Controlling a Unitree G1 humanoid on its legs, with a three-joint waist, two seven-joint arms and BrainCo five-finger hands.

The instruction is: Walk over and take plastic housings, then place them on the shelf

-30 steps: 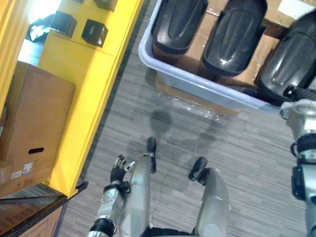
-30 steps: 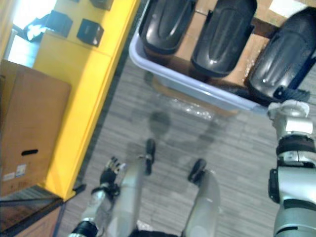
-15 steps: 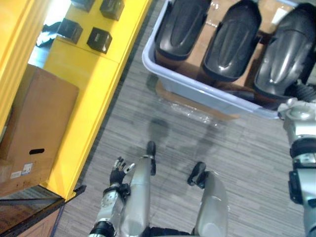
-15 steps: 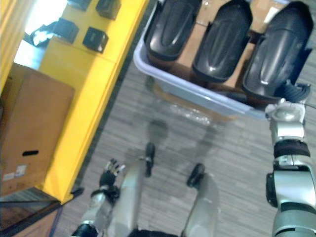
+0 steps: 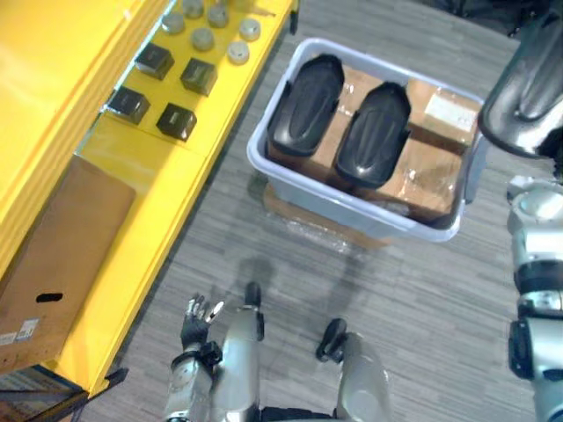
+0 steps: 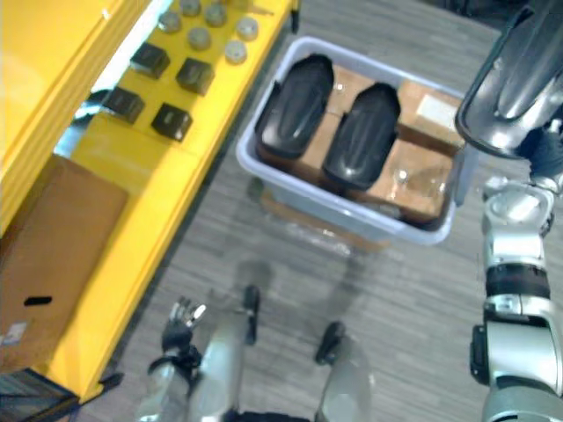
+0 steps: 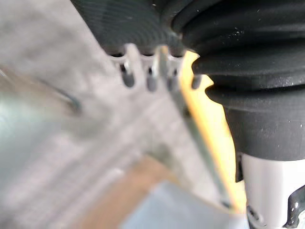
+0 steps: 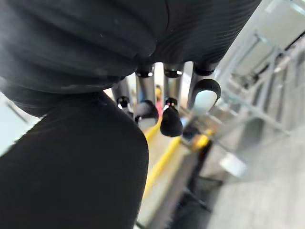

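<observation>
- Carrying one plastic housing, dark and glossy, high at the upper right of the head views, well clear of the bin.
- Gripped by the right hand: fingers bent down beside the black shell in the wrist view, curled onto it as far as can be judged, with the hold itself mostly hidden behind the housing from above.
- Leaving two more housings side by side in the pale grey bin, upper middle of the frame, lying on brown cartons packed inside.
- Hanging low at the lower left, the left hand: fingers loose and spread, nothing in it.
- Reading the task as roughly a third along, by judgement: pick-up of the first housing done, nothing placed yet.
- Left to do: turn to the yellow shelf, set this one down, then go back for the other two.
- Running up the left side of the frame, that shelf, well apart from the raised housing.
- Already on it: small black boxes in rows and grey round discs further up; bare yellow surface below the boxes looks the likeliest landing spot.
- Down at the lower left, a big cardboard box against the shelf.
- Underfoot, grey striped carpet, with a flat cardboard sheet poking out from beneath the bin.
</observation>
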